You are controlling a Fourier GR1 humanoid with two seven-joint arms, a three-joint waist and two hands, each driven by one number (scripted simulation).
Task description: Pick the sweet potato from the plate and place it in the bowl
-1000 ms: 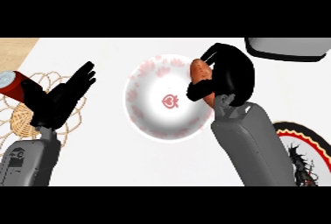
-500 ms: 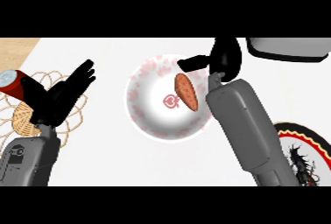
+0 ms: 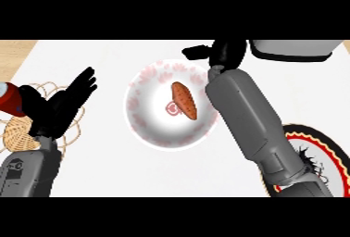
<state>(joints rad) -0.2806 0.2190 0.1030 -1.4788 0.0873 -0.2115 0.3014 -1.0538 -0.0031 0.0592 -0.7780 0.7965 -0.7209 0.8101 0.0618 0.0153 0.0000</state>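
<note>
Lying free in the pink-patterned white bowl, the orange-brown sweet potato sits below-left of the curled, empty right hand; the left hand rests open.

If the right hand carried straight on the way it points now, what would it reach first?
Probably nothing on the counter: the right hand points up-left past the bowl's far rim, and that stretch looks free. The grey object lies off to its right. Height is unclear.

No readable text, numbers or brand marks anywhere. The bowl carries only a small red heart-like motif at its centre and pink blotches round its rim.
</note>
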